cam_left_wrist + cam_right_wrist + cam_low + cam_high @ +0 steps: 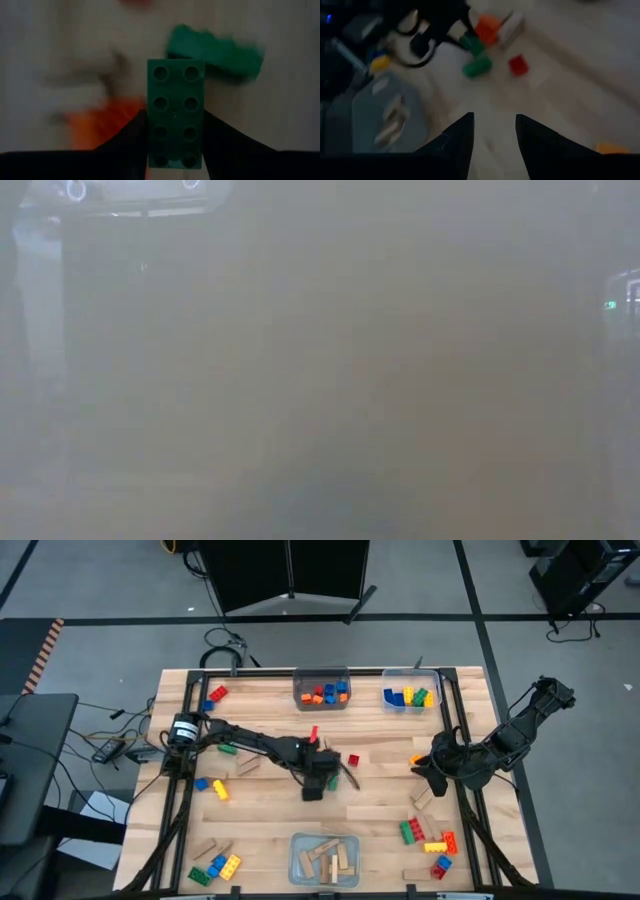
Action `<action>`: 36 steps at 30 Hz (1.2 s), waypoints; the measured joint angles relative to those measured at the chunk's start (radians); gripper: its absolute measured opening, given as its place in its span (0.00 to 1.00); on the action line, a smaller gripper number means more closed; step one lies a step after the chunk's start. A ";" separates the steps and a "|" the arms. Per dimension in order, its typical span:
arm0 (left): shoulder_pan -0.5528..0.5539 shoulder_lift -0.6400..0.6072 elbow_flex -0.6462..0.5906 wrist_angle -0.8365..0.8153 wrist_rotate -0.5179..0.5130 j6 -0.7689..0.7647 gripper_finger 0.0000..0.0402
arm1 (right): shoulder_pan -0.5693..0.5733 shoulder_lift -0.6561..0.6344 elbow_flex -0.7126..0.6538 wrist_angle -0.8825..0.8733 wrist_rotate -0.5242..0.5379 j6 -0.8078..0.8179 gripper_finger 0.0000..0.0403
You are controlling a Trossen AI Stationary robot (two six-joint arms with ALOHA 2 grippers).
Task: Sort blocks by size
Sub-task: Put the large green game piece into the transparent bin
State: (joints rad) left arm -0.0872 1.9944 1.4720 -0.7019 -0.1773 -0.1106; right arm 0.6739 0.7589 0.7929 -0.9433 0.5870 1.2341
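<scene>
Your dark green studded plastic brick (175, 115) sits clamped between the left gripper's (175, 137) two dark fingers, above the middle of the wooden table (380, 795), near another green brick (215, 52). Your right gripper (494, 131) waits at the table's right side, fingers parted, holding nothing.

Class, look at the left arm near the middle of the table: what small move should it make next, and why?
Probably lift straight up. In the left wrist view the left gripper has its jaws against both sides of a green brick, so the grasp looks made. Other pieces lie close by, so rising first should avoid knocking them.
</scene>
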 joint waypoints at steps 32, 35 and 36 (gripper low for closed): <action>0.009 -0.004 0.411 -0.045 -0.357 0.075 0.36 | -0.571 0.259 0.000 0.661 -0.131 -0.374 0.59; 0.006 -0.004 0.411 -0.045 -0.365 0.074 0.36 | -0.602 0.303 0.000 0.700 -0.189 -0.386 0.61; 0.004 -0.004 0.411 -0.045 -0.374 0.073 0.36 | -0.610 0.316 0.000 0.712 -0.207 -0.398 0.61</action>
State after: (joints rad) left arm -0.0829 1.9907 1.8832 -0.7471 -0.5513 -0.0372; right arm 0.0643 1.0748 0.7933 -0.2313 0.3800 0.8363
